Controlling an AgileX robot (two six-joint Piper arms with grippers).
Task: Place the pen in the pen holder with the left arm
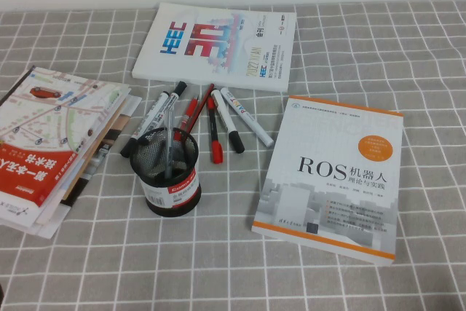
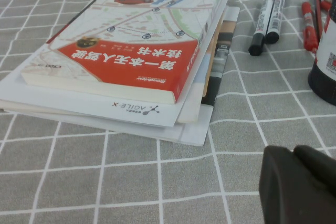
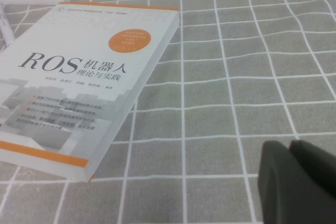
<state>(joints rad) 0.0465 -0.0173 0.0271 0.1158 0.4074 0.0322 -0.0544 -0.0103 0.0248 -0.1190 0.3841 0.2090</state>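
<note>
The black wire-mesh pen holder (image 1: 169, 180) stands upright on the checked cloth, left of the middle. The slim silver-grey pen (image 1: 170, 132) stands inside it, leaning against the rim with its upper end sticking out. The holder's base also shows in the left wrist view (image 2: 324, 72). Only a dark edge of each arm shows in the bottom corners of the high view. My left gripper (image 2: 294, 150) is shut and empty, low over the cloth near the stack of books. My right gripper (image 3: 290, 145) is shut and empty, low over the cloth beside the ROS book.
Two thick black-capped markers (image 1: 149, 121), red pens (image 1: 214, 136) and white markers (image 1: 234, 125) lie behind the holder. A stack of books (image 1: 51, 143) lies at the left, a white HEC book (image 1: 218, 45) at the back, and a ROS book (image 1: 335, 176) at the right.
</note>
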